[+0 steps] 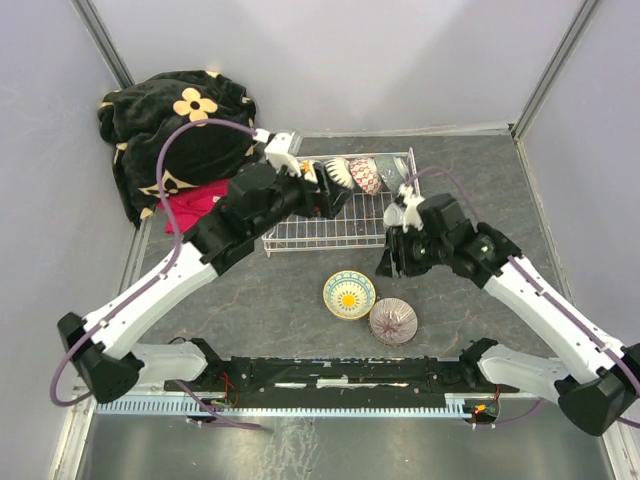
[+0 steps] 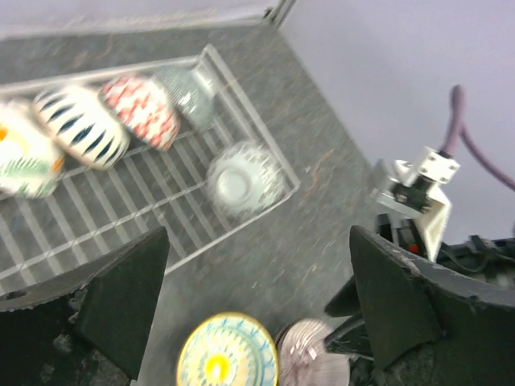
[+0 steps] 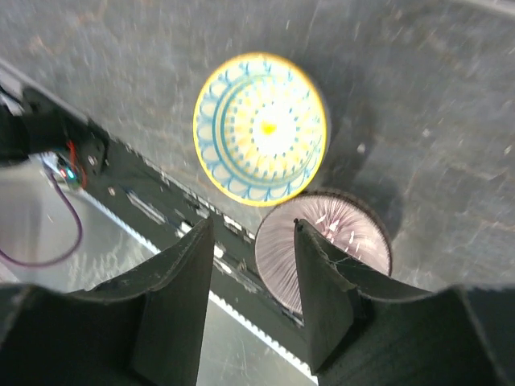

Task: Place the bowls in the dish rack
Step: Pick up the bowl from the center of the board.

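Left gripper (image 2: 257,269) hung spread wide, empty, over dish rack (image 1: 325,236) | bowls (image 1: 365,175) stood along rack's far side | right gripper (image 3: 251,233) part-open, empty, above yellow bowl (image 3: 260,127) and purple bowl (image 3: 322,249) on table (image 1: 290,285)

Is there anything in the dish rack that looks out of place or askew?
Yes. One pale bowl lies alone, seemingly bottom-up, in a corner of the dish rack, apart from the row of bowls standing on edge along the far side.
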